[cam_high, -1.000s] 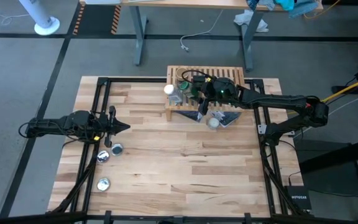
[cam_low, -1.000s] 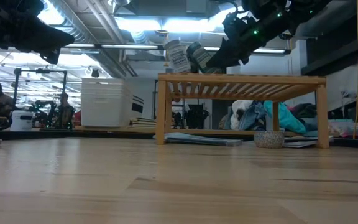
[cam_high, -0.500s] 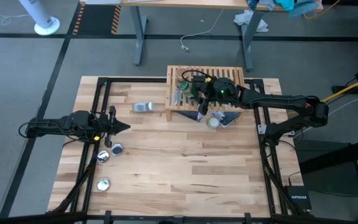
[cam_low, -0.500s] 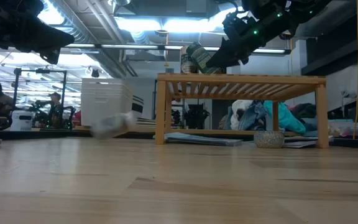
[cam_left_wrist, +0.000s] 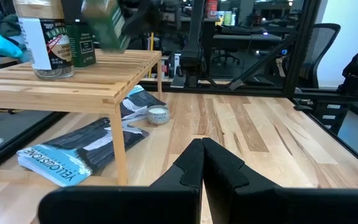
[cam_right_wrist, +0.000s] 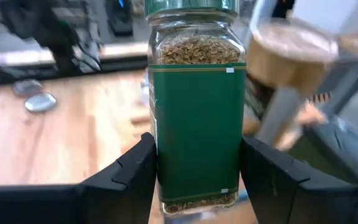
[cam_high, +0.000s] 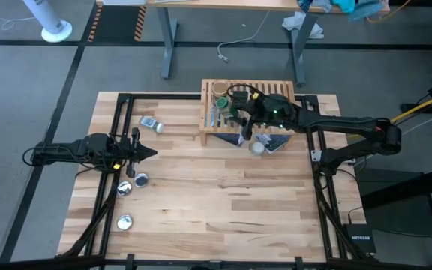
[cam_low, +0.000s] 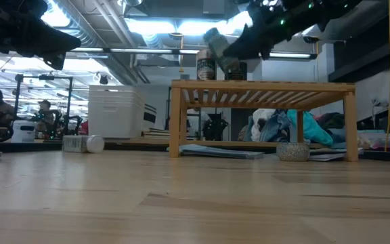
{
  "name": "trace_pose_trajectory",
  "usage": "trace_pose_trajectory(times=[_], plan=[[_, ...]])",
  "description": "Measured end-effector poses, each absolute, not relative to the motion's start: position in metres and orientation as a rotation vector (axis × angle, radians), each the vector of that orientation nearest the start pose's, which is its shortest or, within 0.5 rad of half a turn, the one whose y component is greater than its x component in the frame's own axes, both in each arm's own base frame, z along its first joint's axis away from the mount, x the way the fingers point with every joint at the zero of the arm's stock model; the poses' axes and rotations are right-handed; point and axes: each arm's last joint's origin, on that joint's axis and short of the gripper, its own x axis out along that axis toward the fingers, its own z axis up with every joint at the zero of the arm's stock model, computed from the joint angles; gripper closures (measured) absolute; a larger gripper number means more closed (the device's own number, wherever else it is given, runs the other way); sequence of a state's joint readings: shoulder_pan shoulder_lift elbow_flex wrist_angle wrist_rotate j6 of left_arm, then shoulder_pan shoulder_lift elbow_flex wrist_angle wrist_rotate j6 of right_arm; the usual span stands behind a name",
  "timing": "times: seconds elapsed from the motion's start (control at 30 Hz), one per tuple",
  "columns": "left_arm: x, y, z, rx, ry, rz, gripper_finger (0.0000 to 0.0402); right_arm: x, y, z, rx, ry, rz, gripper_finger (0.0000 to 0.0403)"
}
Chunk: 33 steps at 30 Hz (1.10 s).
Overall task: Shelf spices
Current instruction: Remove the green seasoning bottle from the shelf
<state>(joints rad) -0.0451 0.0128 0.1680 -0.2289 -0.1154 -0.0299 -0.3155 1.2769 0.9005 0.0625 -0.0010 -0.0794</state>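
One jar is in hand. Left gripper [cam_high: 152, 154] hangs closed over the left side of the table [cam_high: 201, 202], idle. White-capped jar [cam_high: 151, 124] lies on its side on the table, left of the shelf [cam_high: 280, 87]. Right gripper [cam_right_wrist: 197, 180] clamps the green jar [cam_right_wrist: 197, 106] above the shelf, seemingly tilted. Best to level it first, lower it onto free slats clear of the tan jar [cam_high: 220, 88], and release only once its base sits flat

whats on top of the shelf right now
On the shelf stand a tan-lidded jar and a dark tin. The right gripper holds the green jar above it. The arm covers part of the top.
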Motion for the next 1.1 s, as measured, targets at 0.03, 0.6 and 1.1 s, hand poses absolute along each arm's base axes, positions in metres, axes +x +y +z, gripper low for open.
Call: trace_pose_trajectory(times=[0.03,0.6,1.1], plan=[[0.085,0.0,0.197,-0.024,0.074,0.072,0.0402,0.27,-0.085,0.296,-0.033,0.306,-0.291,0.02],[0.085,-0.001,0.197,-0.07,0.073,0.073,0.0402,0.226,0.027,0.344,-0.091,0.154,-0.178,0.02],[0.085,0.0,0.194,-0.1,0.101,0.076,0.0402,0.159,0.074,0.316,-0.022,0.235,-0.323,0.0201]])
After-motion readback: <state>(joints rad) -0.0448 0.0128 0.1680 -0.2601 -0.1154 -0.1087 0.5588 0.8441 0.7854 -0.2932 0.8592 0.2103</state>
